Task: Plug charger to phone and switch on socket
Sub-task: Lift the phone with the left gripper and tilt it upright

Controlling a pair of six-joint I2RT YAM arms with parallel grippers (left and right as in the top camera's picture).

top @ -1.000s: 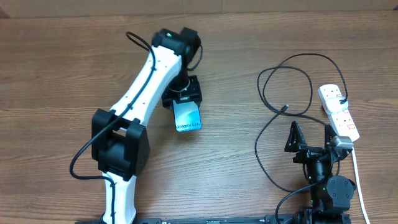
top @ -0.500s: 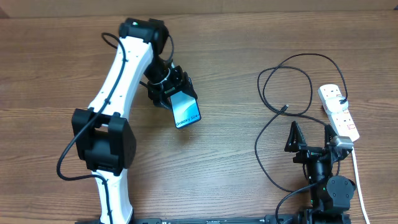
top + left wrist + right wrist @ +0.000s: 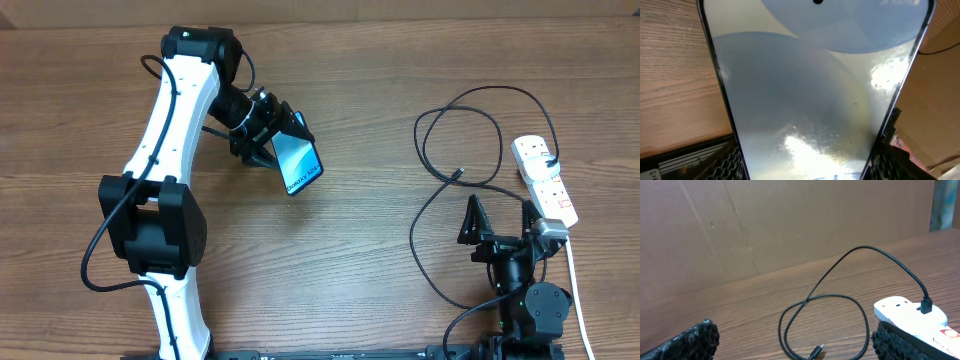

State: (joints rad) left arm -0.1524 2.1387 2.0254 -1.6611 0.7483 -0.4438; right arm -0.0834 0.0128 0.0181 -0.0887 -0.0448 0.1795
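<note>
My left gripper point(image 3: 272, 143) is shut on the phone point(image 3: 299, 165), a slim smartphone with a light blue screen and "Galaxy" text, held tilted above the table left of centre. In the left wrist view the phone point(image 3: 810, 95) fills the frame between the fingers. The charger point(image 3: 470, 110), a thin black cable in loops, lies at the right; its plug tip point(image 3: 459, 174) rests on the wood and shows in the right wrist view point(image 3: 816, 351). The socket point(image 3: 545, 180), a white power strip, lies at the far right. My right gripper point(image 3: 497, 222) is open and empty, just below the plug tip.
A cardboard wall point(image 3: 790, 225) stands behind the table. The socket's white lead point(image 3: 575, 290) runs down the right edge next to my right arm. The charger's other end is plugged into the socket point(image 3: 926, 305).
My left arm has swung left and up with the phone in its grip, turning the phone so it points lower right. My right arm has not moved.
</note>
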